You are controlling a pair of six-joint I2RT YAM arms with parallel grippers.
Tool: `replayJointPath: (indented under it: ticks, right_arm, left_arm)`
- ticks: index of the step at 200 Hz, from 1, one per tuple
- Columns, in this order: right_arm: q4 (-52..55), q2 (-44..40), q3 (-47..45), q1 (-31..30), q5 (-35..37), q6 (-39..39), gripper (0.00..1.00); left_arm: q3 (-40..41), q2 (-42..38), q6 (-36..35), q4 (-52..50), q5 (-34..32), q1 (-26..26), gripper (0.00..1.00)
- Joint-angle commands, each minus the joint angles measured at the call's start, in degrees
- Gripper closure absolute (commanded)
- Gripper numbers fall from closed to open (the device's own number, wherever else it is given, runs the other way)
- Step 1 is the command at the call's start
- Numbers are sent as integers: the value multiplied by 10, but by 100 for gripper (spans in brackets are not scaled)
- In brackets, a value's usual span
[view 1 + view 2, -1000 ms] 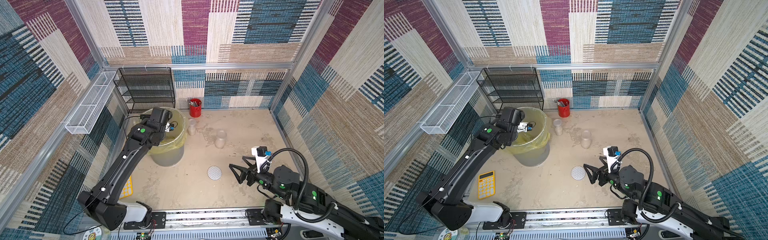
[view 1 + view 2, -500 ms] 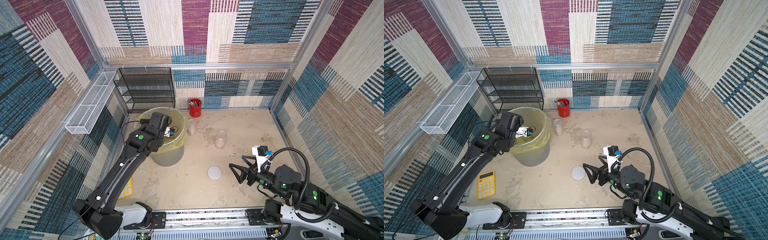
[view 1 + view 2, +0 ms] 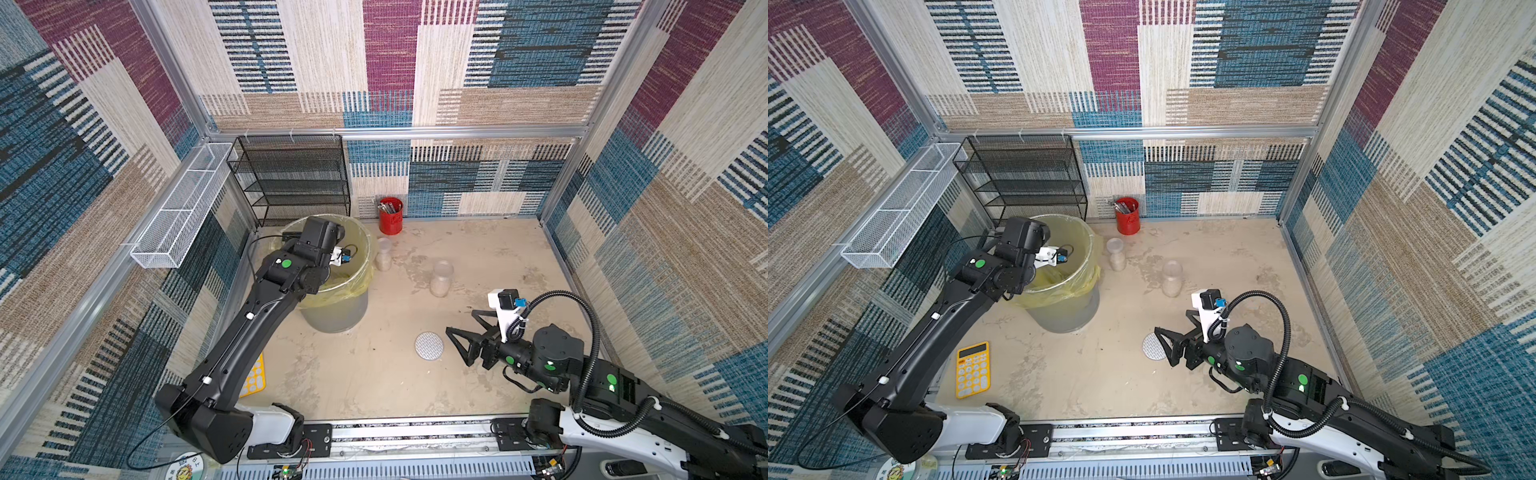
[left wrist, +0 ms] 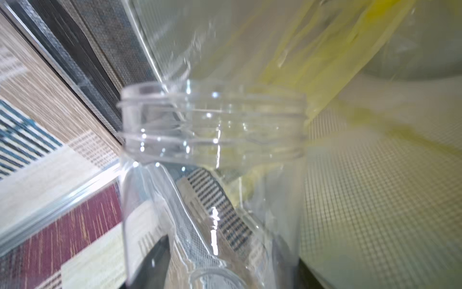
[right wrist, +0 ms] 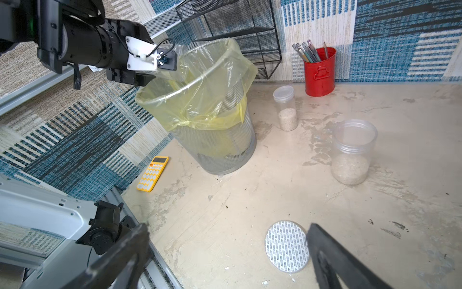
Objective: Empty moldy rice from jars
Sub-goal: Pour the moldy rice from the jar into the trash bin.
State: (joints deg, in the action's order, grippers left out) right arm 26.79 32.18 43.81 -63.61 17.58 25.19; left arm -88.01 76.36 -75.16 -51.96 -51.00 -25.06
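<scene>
My left gripper point(image 4: 225, 265) is shut on a clear jar point(image 4: 212, 130) over the bin's mouth. No grains show inside this jar, and its open threaded mouth faces the yellow liner. In both top views the arm's wrist hides it. Two more jars stand on the table. The narrow one point(image 5: 286, 110) has a lid and holds moldy rice point(image 5: 288, 120). The wider one point(image 5: 352, 152) is open, with moldy rice point(image 5: 350, 169) at its bottom. My right gripper point(image 5: 228, 226) hovers open and empty near the table's front, next to a round seal disc point(image 5: 286, 246).
The mesh bin point(image 3: 332, 316) with yellow liner point(image 5: 200, 100) stands at the left. A red cup of pens point(image 3: 390, 216) and a black wire shelf point(image 3: 291, 178) are at the back wall. A yellow calculator point(image 3: 972, 370) lies front left.
My left arm has shifted slightly over the bin, still holding the jar. The right arm has moved slightly.
</scene>
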Motion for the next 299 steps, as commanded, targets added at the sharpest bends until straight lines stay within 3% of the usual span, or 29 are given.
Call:
replayJointPath:
  ticks: [1, 8, 21, 58, 94, 123, 183, 229, 265, 299]
  right_arm:
    - [-38, -16, -17, 0, -2, -10, 1]
    - [-43, -13, -15, 0, -5, -13, 1]
    - [-12, 1, 6, -1, 0, -4, 1]
    - [-16, -11, -2, 0, 5, -7, 1]
    - [-19, 2, 12, 0, 7, -11, 1]
    - [-24, 22, 28, 0, 10, -15, 1]
    - [-27, 67, 60, 1, 15, -24, 1]
    - [3, 98, 91, 4, -5, 21, 1]
    - [32, 143, 117, 41, -43, 71, 1]
    - [20, 162, 126, 83, -100, 96, 1]
  left_arm:
    - [-25, 10, 34, -18, -15, -29, 91]
    - [-20, 10, 36, -36, -6, -22, 91]
    - [9, -17, -4, 31, -7, 5, 91]
    - [-7, -20, 20, 5, 7, -1, 91]
    - [-70, -26, 160, -54, 95, -1, 91]
    - [-74, -41, 227, -61, 169, -1, 91]
    - [-64, -87, 341, -43, 323, -1, 91]
    - [-64, -134, 397, -19, 417, -1, 88]
    - [-62, -155, 457, -16, 473, -1, 88]
    - [-8, -201, 521, 34, 554, -1, 84]
